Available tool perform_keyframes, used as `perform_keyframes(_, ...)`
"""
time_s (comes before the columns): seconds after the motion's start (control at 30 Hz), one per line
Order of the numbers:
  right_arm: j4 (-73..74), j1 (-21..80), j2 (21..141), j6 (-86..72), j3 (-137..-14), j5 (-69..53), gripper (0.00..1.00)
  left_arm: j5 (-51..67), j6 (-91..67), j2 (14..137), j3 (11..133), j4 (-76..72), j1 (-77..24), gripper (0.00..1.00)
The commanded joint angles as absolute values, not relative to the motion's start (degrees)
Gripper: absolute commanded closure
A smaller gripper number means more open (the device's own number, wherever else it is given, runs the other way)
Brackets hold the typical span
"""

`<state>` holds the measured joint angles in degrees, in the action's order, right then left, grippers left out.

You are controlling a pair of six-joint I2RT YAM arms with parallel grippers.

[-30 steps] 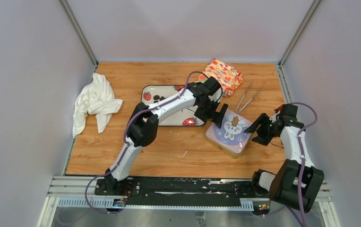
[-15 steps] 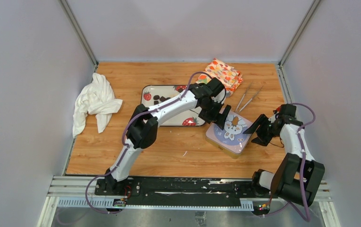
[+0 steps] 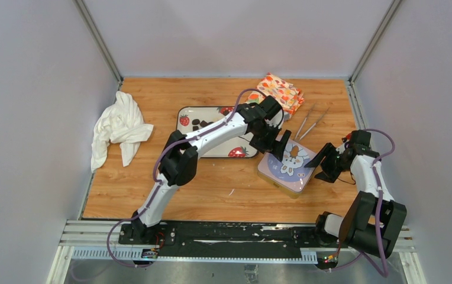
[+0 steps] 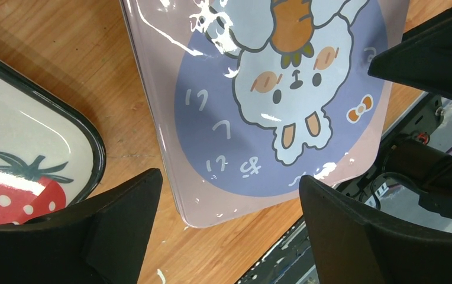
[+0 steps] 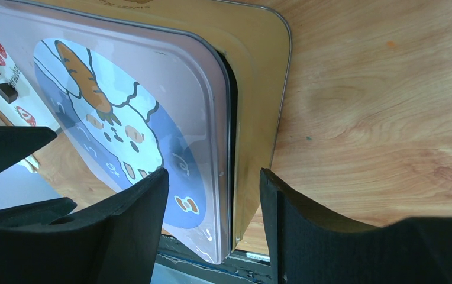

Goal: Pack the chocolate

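Observation:
The chocolate is a few dark pieces on the strawberry-print tray; dark squares also show in the right wrist view. A gold tin lies at centre right under a lilac rabbit-print lid. The lid sits shifted off the gold base, with a dark gap along one side. My left gripper is open and empty over the lid's far-left part. My right gripper is open, and its jaws straddle the lid's right edge and the base's rim.
Metal tweezers lie behind the tin. An orange patterned bundle sits at the back. A crumpled white cloth lies at the left. Grey walls close in three sides, and a metal rail runs along the near edge.
My left gripper has shifted a little right and toward the tin's lid. The right arm has turned slightly at the tin's right edge. The tin has not moved.

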<state>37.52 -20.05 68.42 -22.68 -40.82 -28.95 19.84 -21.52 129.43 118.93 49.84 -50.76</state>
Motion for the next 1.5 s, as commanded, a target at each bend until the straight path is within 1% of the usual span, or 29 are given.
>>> perform_keyframes(0.0, 38.24, -20.86, 68.80, -21.73, -41.84, -28.83, 0.38, 18.30, -21.84, 130.79, 119.57, 50.19, -50.98, 0.09)
perform_keyframes(0.33, 38.30, -20.88, 68.38, -21.63, -41.57, -29.18, 0.38, 21.66, -22.36, 132.77, 120.93, 50.19, -50.98, 0.08)
perform_keyframes(0.6, 38.32, -20.85, 68.36, -21.62, -41.53, -29.09, 0.38, 23.25, -22.49, 132.83, 121.55, 50.19, -50.97, 0.10)
perform_keyframes(0.73, 38.23, -20.88, 68.44, -21.69, -41.48, -29.09, 0.38, 21.64, -22.37, 132.01, 121.57, 50.19, -50.98, 0.11)
perform_keyframes(0.9, 38.13, -20.88, 68.46, -21.78, -41.55, -29.17, 0.38, 18.66, -21.68, 130.99, 120.49, 50.19, -50.98, 0.06)
perform_keyframes(1.1, 37.97, -20.85, 68.98, -21.87, -41.72, -29.27, 0.38, 17.02, -21.35, 130.37, 120.36, 50.19, -51.15, 0.06)
perform_keyframes(1.27, 37.97, -20.87, 69.32, -21.85, -41.90, -29.27, 0.38, 16.28, -21.35, 129.47, 120.66, 50.19, -51.15, 0.09)
perform_keyframes(1.47, 37.93, -20.83, 69.49, -21.79, -42.25, -29.10, 0.38, 18.64, -21.18, 129.53, 120.77, 50.17, -51.15, 0.15)
